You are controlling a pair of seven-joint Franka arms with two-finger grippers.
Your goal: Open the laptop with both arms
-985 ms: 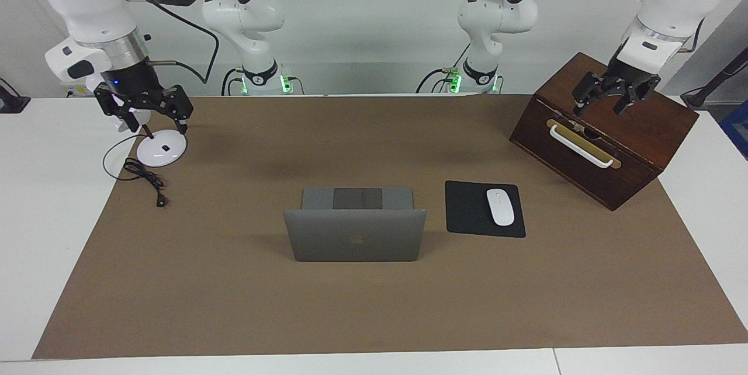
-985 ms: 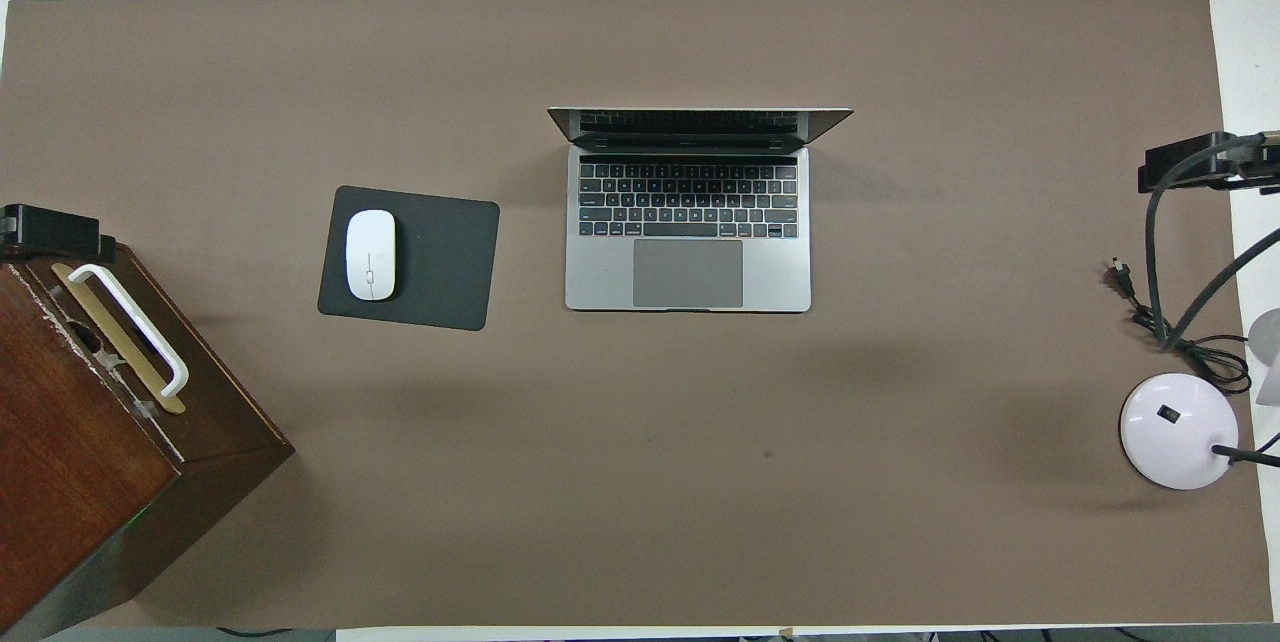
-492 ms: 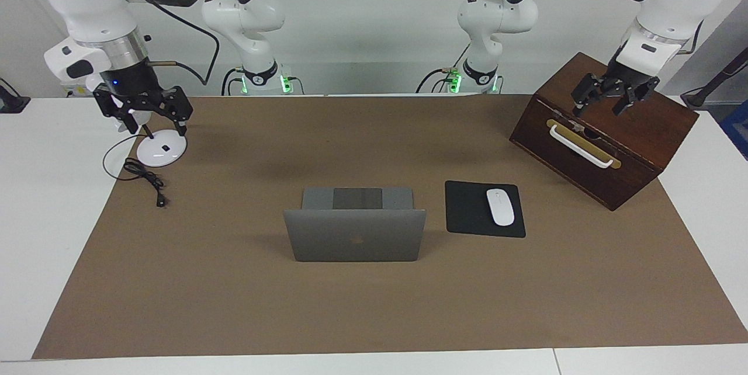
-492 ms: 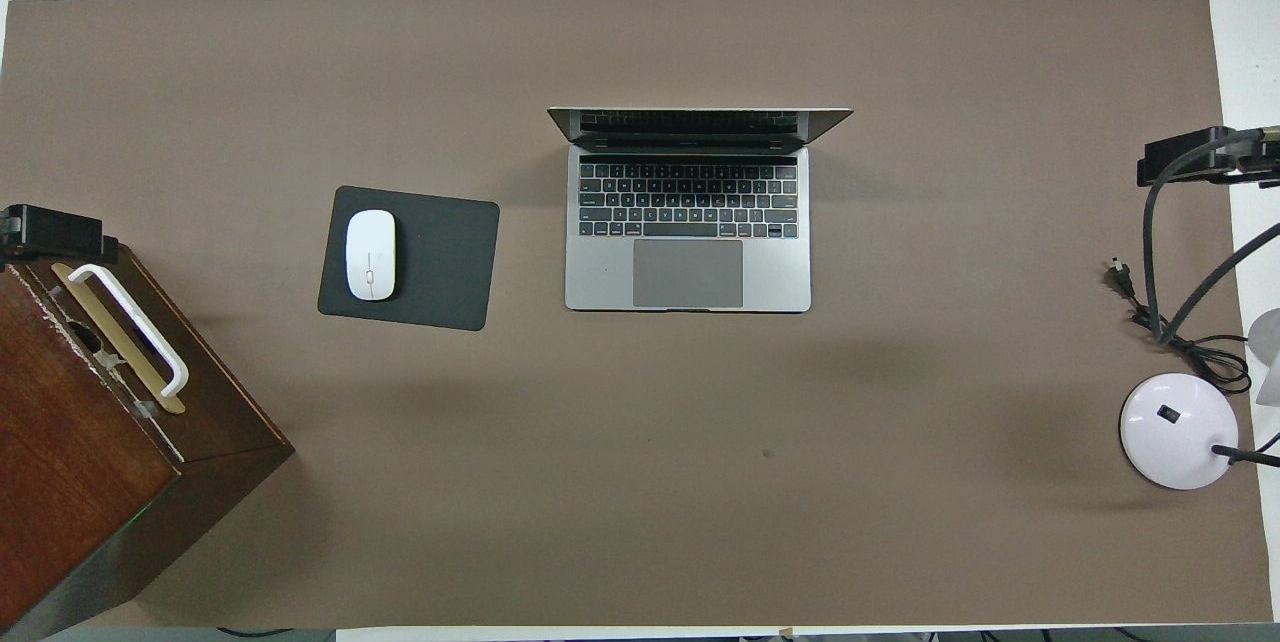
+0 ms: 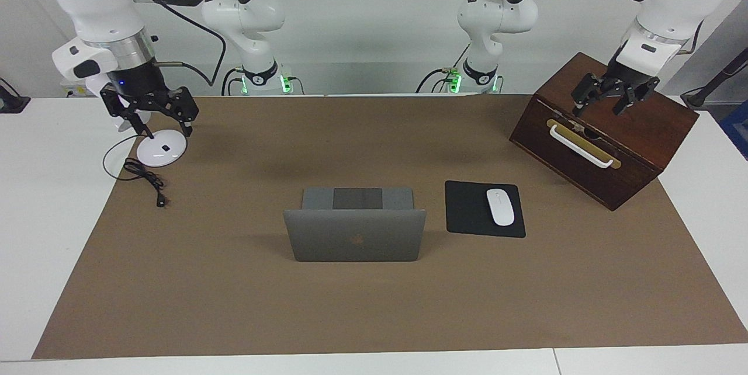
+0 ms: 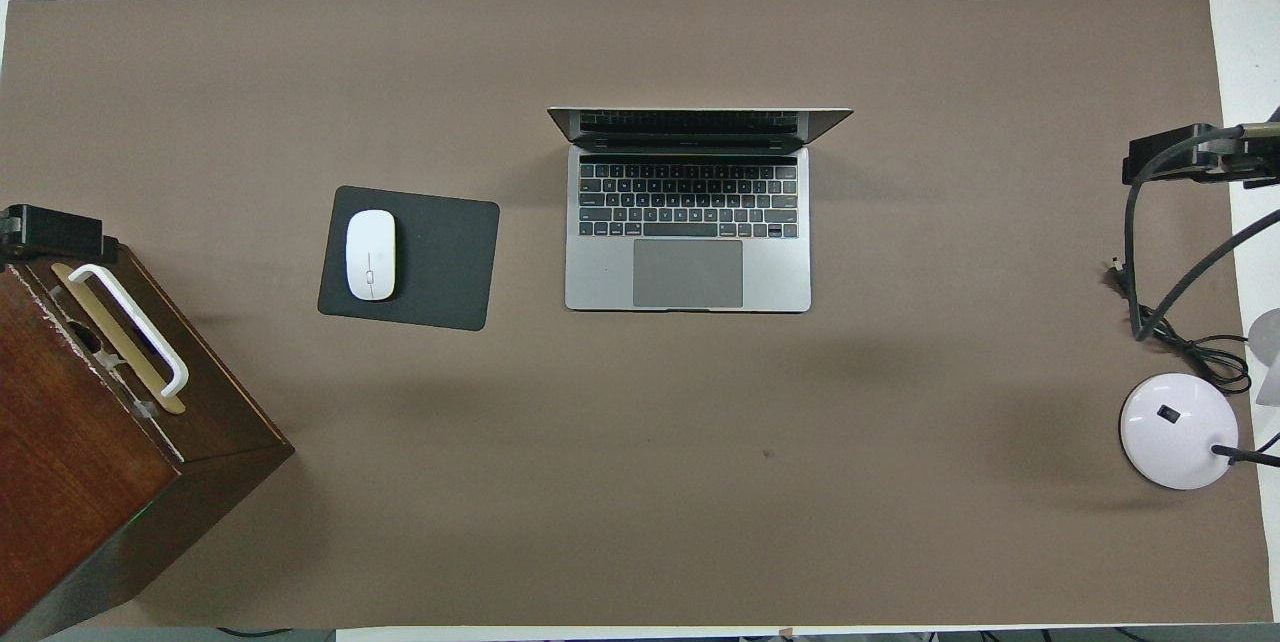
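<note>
**Both grippers hang apart from the laptop, which stands open**

While the laptop sits in the middle of the brown mat, the left gripper (image 5: 606, 100) hangs over the wooden box (image 5: 637, 129) at the left arm's end of the table, its fingers spread and holding nothing. Its tips point down over the box's top, just above the edge that carries the white handle (image 5: 581, 146). From the laptop, in the overhead view, the box lies at about eight o'clock.

At the right arm's end, the right gripper (image 5: 156, 118) is released too, fingers apart and empty, and it hovers off to the side of the round white lamp base (image 5: 162, 148). A black cord (image 5: 143, 175) trails from that base onto the mat (image 5: 234, 305). In the overhead view the lamp base (image 6: 1178, 430) lies at about four o'clock from the laptop, well apart from it, and only a dark part of the right gripper shows at the frame's edge.

The laptop (image 5: 355, 235) is open: its silver-grey lid stands nearly upright with the dark logo turned away from the robots, and the keyboard and trackpad face them (image 6: 688, 232). Neither gripper touches it.

Beside the laptop, toward the left arm's end, at nine o'clock in the overhead view, lies the black mouse pad (image 5: 467, 211), with the white mouse (image 5: 500, 207) resting on it. Pad and laptop are near but not touching.
</note>
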